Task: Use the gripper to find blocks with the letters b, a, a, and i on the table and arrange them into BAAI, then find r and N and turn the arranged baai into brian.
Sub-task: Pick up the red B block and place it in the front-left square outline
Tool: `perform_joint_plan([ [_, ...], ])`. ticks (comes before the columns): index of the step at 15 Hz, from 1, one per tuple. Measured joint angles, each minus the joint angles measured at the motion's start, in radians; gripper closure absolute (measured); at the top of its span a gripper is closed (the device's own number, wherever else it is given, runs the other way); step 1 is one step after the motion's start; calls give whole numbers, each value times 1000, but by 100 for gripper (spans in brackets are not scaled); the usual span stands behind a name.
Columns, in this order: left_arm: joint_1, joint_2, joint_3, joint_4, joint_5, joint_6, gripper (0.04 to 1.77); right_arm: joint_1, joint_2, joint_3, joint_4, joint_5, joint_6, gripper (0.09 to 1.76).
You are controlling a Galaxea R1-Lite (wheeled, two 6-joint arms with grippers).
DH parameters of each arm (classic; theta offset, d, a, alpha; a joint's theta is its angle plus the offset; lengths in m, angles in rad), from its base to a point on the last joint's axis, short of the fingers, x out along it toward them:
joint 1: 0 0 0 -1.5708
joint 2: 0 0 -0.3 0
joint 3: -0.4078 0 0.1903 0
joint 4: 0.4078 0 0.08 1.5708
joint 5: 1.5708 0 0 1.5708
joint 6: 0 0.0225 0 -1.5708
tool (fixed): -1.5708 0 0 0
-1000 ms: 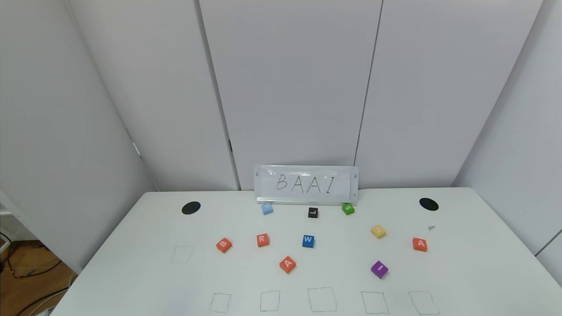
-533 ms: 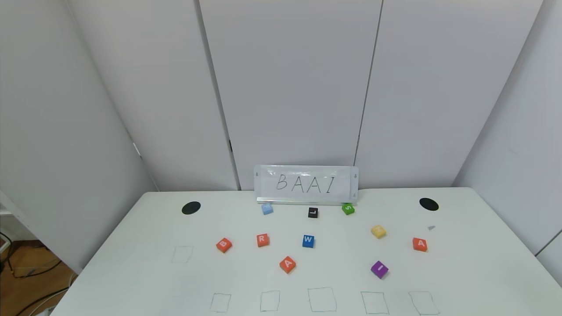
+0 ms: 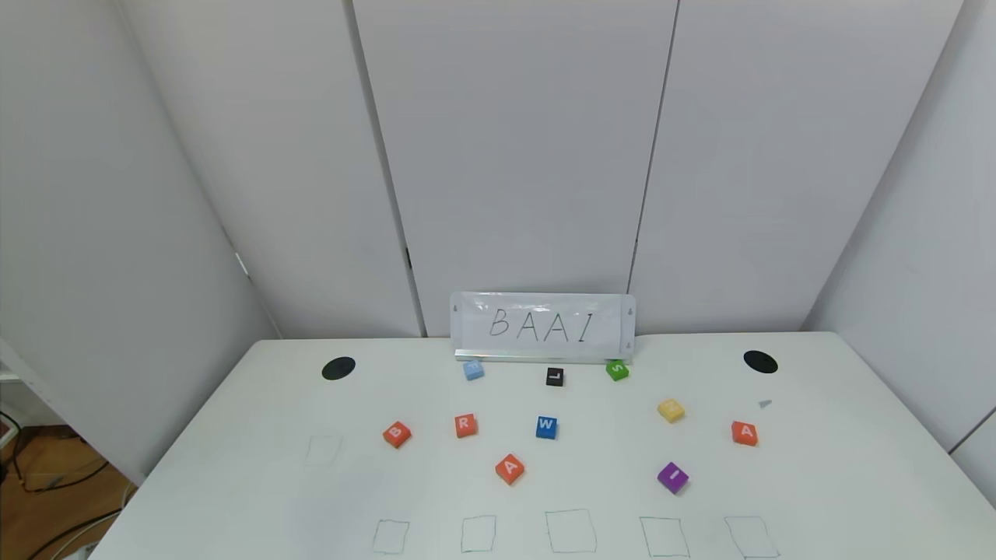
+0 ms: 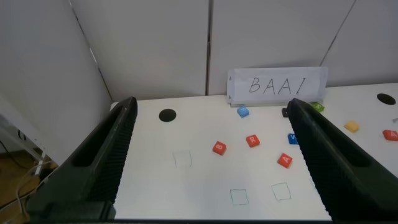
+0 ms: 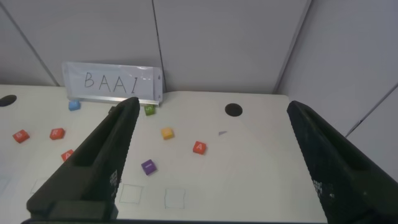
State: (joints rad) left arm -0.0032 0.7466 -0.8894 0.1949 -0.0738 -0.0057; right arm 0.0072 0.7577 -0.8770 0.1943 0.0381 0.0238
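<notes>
Nothing placed yet — opening step, by the look of it: spotting letters before the first pick. Large white worktop (image 3: 233, 435) with thin green hand-drawn squares along the near edge, all vacant. Small orange-red square block marked B (image 3: 397, 434) sitting left of centre, well apart from the squares. Orange-red block marked R (image 3: 465, 425) just to its right, then a blue W block (image 3: 546, 427). One orange-red A block (image 3: 510, 468) nearer the front, in the middle; a second orange-red A block (image 3: 744, 433) far out to the right. Purple I block (image 3: 672, 477) front right, near the squares but not in one. White card reading BAAI (image 3: 543, 326) propped at the back as the model.

Left claw (image 4: 211, 168) hanging high above the left side of the worktop, fingers spread wide, nothing between them. Right claw (image 5: 211, 168) likewise high over the right side, spread wide and empty. Neither arm showing in the head view.

Next move, most likely: left claw down over the B block, squared to its tilted sides, then across to the leftmost square of the near row.
</notes>
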Motion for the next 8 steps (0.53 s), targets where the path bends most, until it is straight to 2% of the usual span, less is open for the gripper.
perform_joint_plan([
  [5,-15,254,-130,-1,0,0,9,-3,256,-154,0,3,13,14],
  [8,-37,391,-176,-6,1,0,9,-1,383,-216,-1,3,27,14],
])
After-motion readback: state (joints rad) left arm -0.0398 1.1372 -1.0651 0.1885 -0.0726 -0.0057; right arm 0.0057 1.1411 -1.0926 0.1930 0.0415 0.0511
